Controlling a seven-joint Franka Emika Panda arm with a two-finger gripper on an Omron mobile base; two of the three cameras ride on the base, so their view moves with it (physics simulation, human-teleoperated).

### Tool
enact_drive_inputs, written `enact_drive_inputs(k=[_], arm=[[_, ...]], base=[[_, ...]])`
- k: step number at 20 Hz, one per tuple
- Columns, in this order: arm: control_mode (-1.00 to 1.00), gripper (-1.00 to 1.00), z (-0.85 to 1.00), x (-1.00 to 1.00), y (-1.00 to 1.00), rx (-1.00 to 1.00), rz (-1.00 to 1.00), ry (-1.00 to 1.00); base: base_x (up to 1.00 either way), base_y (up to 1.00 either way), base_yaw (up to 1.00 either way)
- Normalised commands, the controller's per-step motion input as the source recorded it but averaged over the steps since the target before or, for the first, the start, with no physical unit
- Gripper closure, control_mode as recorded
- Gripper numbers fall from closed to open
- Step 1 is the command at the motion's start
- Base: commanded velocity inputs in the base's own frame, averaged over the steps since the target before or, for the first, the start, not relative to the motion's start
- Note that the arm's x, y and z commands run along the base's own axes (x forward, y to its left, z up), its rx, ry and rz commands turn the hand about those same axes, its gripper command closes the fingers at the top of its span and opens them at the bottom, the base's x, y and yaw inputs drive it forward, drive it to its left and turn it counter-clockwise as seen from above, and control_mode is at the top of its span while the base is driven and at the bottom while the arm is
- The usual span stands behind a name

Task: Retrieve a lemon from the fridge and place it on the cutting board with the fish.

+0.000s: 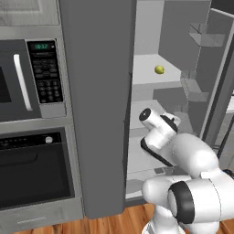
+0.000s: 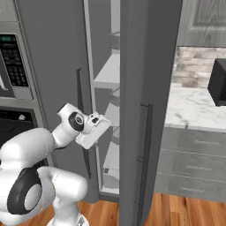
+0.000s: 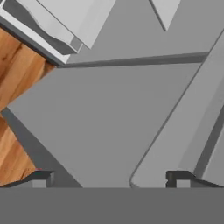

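At the far left of the left base view, the microwave (image 1: pixel 27 77) is sitting above the oven (image 1: pixel 36 171), both dark-fronted, with a keypad panel glowing green at its top. Beside them the fridge (image 1: pixel 98 105) is standing with its left door closed, a broad dark-grey slab, and its right door swung open to the right. Between the two doors the pale shelves are showing, and the lemon (image 1: pixel 159 69) is resting alone on an upper shelf, small and yellow-green, well above the arm's wrist. Below that shelf the white arm is reaching up from the lower right toward the open compartment, its hand pointing right, toward the inner side of the open right door.

Moving to the right base view, the arm is rising from the lower left, and the hand is sitting just in front of the narrow gap between the fridge doors, near the long dark handle (image 2: pixel 80 110) of the left door. Further right, a marble counter (image 2: pixel 194 110) is running over grey drawers, with a black box standing on it at the edge of the picture.

Looking along the hand, the gripper (image 3: pixel 111 177) is holding its two dark tips wide apart, with nothing between them; grey fridge surfaces are lying ahead and wooden floor (image 3: pixel 17 74) is showing at the left
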Motion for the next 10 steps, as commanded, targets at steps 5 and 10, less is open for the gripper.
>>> enact_drive_inputs(k=[5, 10], arm=[[-1.0, -1.0, -0.26, 0.73, -0.48, -0.01, 0.0, 0.0], [-1.0, -1.0, -0.04, 0.69, -0.16, 0.0, 0.03, -0.01]], base=[[0.0, 0.0, 0.0], [0.0, 0.0, 0.0]])
